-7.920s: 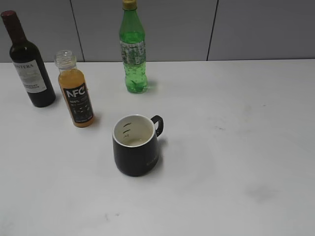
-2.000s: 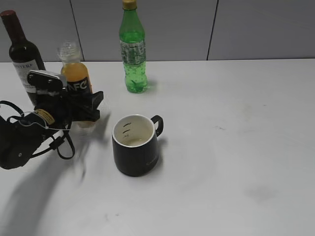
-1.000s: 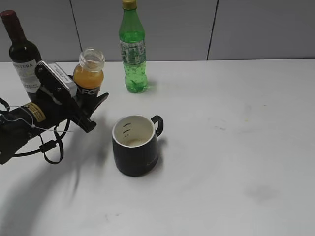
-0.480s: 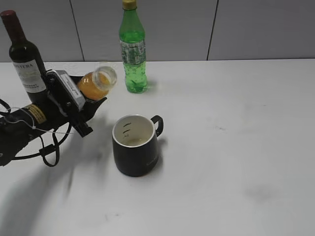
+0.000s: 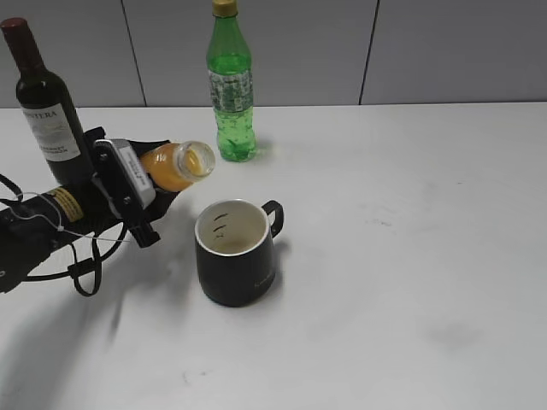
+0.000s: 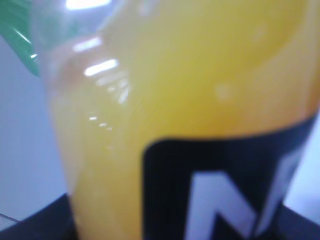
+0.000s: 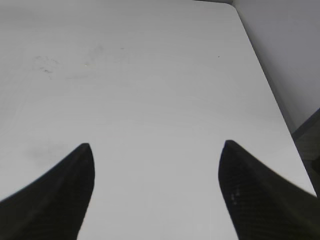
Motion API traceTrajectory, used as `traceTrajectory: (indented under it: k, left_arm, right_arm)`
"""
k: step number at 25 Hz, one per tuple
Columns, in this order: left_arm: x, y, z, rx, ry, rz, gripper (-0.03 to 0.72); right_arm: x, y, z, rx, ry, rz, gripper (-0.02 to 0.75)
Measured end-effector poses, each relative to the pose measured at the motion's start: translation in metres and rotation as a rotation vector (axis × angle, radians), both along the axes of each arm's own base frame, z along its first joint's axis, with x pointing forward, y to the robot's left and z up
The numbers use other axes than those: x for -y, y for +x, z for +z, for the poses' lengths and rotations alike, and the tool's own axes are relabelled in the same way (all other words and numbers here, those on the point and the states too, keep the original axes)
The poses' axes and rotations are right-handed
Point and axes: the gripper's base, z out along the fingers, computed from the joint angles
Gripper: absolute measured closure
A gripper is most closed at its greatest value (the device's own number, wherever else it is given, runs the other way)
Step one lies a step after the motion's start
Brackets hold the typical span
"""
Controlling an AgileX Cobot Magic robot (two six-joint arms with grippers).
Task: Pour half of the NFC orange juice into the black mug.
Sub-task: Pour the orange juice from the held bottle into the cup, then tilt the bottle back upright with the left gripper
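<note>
My left gripper [image 5: 149, 184] is shut on the NFC orange juice [image 5: 177, 165], an uncapped clear bottle of orange liquid. It holds the bottle off the table, tipped nearly flat, with the open mouth pointing right, up and left of the black mug [image 5: 235, 252]. No juice is seen leaving the mouth. The mug stands upright with its white inside showing and its handle to the right. The left wrist view is filled by the bottle [image 6: 190, 100], orange with a black label. My right gripper [image 7: 156, 150] is open over bare white table and does not show in the exterior view.
A dark wine bottle [image 5: 47, 107] stands at the back left, close behind my left arm. A tall green plastic bottle [image 5: 230, 85] stands at the back, beyond the juice. The white table [image 5: 410, 213] has a grey wall behind it; its right edge [image 7: 270, 85] shows in the right wrist view.
My left gripper took the juice bottle off the table and lifted it. Then it tipped the bottle from upright to nearly flat, mouth swinging right toward the mug. The mug has not moved.
</note>
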Motion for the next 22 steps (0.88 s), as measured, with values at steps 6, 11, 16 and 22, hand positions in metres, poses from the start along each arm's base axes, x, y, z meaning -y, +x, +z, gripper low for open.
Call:
traceTrajectory:
  k: [6, 11, 16, 22]
  left_arm:
    - [-0.0001, 0.0, 0.0, 0.044, 0.067, -0.012, 0.215]
    - [-0.0001, 0.0001, 0.0, 0.066, 0.1, -0.018, 0.215]
    - [-0.0001, 0.0001, 0.0, 0.092, 0.139, -0.026, 0.215]
    - [-0.0001, 0.0001, 0.0, 0.115, 0.175, -0.033, 0.215]
  right_arm:
    - [0.0, 0.0, 0.0, 0.0, 0.0, 0.0, 0.15]
    - [0.0, 0.0, 0.0, 0.0, 0.0, 0.0, 0.15]
    - [0.0, 0.0, 0.0, 0.0, 0.0, 0.0, 0.15]
    - [0.0, 0.0, 0.0, 0.0, 0.0, 0.0, 0.15]
